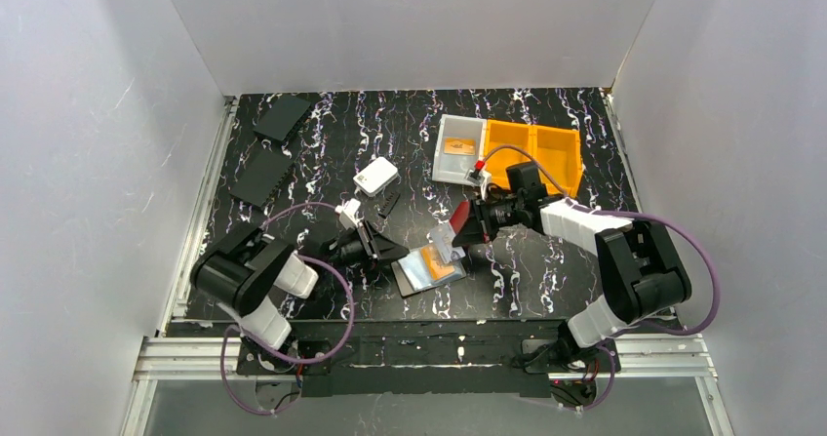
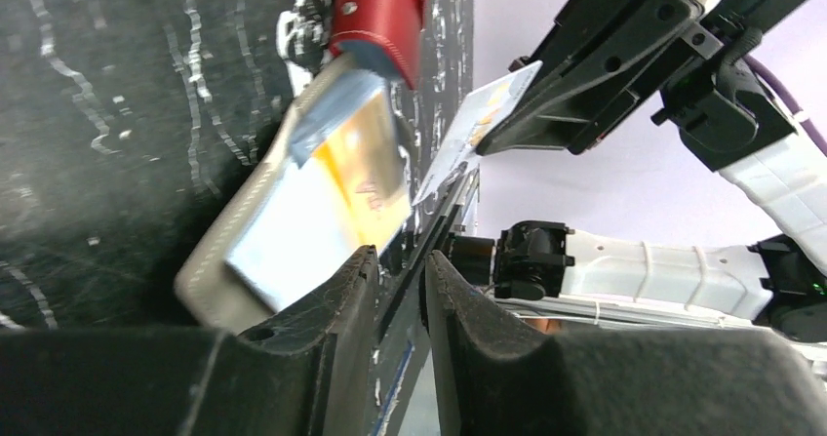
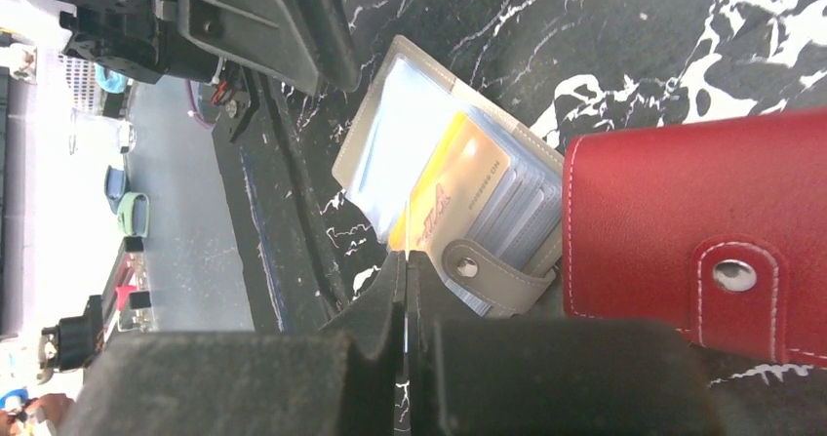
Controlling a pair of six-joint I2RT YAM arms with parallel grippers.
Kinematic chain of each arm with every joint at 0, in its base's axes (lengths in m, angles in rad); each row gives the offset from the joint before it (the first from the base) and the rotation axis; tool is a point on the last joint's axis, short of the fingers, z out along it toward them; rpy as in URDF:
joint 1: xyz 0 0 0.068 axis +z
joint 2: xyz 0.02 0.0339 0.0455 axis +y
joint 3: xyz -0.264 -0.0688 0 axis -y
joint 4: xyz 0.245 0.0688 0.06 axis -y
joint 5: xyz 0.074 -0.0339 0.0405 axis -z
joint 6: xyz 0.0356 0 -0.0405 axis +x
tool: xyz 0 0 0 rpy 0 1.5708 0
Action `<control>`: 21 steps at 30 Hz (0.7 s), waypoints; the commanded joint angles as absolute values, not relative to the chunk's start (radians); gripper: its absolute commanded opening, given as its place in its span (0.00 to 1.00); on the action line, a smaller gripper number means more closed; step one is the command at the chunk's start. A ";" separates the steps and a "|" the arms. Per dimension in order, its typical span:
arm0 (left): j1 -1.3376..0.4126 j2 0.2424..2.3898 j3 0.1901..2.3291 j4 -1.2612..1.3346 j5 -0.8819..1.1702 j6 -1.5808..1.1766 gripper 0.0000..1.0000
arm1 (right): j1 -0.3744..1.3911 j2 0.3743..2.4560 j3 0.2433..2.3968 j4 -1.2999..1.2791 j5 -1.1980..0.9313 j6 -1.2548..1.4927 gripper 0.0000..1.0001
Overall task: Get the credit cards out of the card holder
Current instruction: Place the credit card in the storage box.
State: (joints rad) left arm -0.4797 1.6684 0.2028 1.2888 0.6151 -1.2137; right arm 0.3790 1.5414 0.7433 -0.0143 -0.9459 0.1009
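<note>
Left gripper (image 2: 400,262): jaws parted a crack, nothing visibly clamped; tips at the near corner of the card holder (image 2: 224,270), about touching it.
Card holder: lies open on the table between the two grippers, clear sleeves up, snap tab (image 3: 488,275) loose.
Orange-brown card (image 3: 458,187): seated in a sleeve, not drawn yet.
Black card: can't pick it out in any view.
Silvery-grey card (image 2: 483,114): pinched at one end, tilted up over the holder; lower corner sits near the sleeve mouth, can't tell if it's fully clear.
Right gripper (image 3: 407,260): closed on the silvery-grey card, card edge-on between the pads.
Red wallet (image 3: 683,231): against the holder's far end, possibly overlapping it.
Grey tray (image 1: 444,168): far right of the table, one orange card (image 1: 458,146) in it; orange bin (image 1: 561,168) beside it.
Step (my read): drawing the pale card out.
Do it well: pull along the sleeve's line, card kept in its own plane so it doesn't bow or jam.
Hold-down: left jaws aren't gripping, so the holder may ride up with the card; pin or clamp its corner before pulling further.
Risk: holder drags into the red wallet; thin card slips from the pads.
</note>
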 commanded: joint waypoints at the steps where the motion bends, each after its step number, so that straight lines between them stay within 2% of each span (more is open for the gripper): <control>1: -0.474 1.500 0.241 1.075 0.641 -1.126 0.26 | 0.355 1.483 0.879 -0.214 -0.999 -0.115 0.01; 6: -0.474 1.255 0.276 0.777 0.590 -0.962 0.33 | 0.303 1.483 1.060 -0.523 -0.932 -0.382 0.01; 9: -0.473 1.089 0.299 0.574 0.508 -0.852 0.43 | 0.284 1.500 1.225 -0.737 -0.804 -0.577 0.01; 12: -0.470 0.921 0.314 0.413 0.413 -0.759 0.64 | 0.276 1.507 1.345 -0.803 -0.622 -0.665 0.01; 15: -0.462 0.779 0.307 0.308 0.317 -0.719 0.97 | 0.275 1.528 1.454 -0.817 -0.445 -0.735 0.01; 21: -0.451 0.635 0.288 0.229 0.298 -0.735 0.98 | 0.275 1.646 1.620 -0.816 -0.165 -0.815 0.01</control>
